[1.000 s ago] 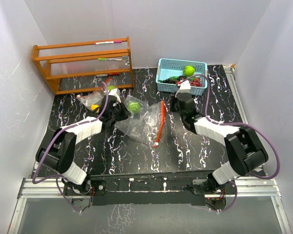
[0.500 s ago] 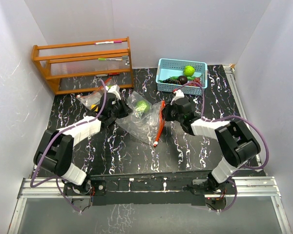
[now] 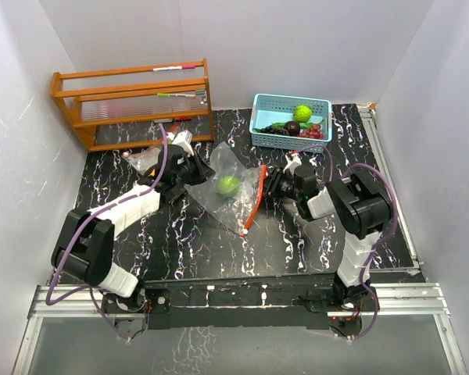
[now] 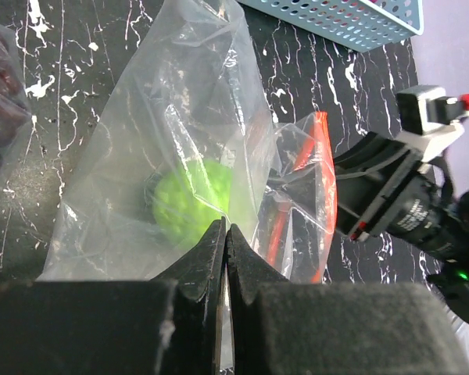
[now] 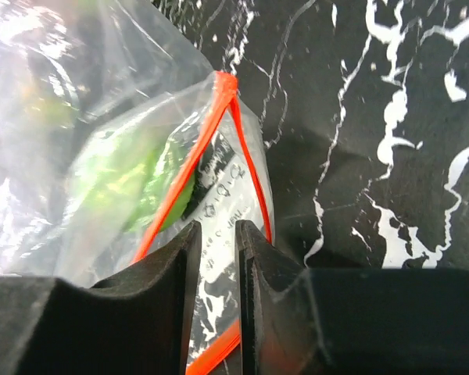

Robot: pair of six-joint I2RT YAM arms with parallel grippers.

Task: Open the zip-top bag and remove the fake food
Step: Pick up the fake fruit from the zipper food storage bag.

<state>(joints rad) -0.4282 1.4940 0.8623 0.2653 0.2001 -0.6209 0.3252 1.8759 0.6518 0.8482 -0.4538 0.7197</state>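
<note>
Reaching from the near left corner far and toward the middle with the left arm, low over the tabletop [image 3: 180, 234]. Pinching a fold of clear film at the left side of the zip-top bag [image 4: 184, 94] with the left fingers [image 4: 211, 251] pressed together. On the right, folded tight, with the elbow out toward the right edge and the wrist turned leftward. Set at the bag's right end with the right fingers [image 5: 189, 246] parted by a narrow gap, printed film showing in that gap and no clamp on it visible. There, two orange zip strips [image 5: 189, 168] spreading apart from one joined corner.

Inside the bag, at mid-tabletop between both arms: one bumpy lime-green ball [image 3: 227, 184].

At the far right: a light-blue basket [image 3: 291, 98] holding a second green ball [image 3: 302, 113], a dark round piece [image 3: 292, 128] and purple grapes [image 3: 316, 133]. At the far left: a wooden rack [image 3: 133, 105]. Just left of the left wrist: another crumpled clear bag [image 3: 141, 159].
</note>
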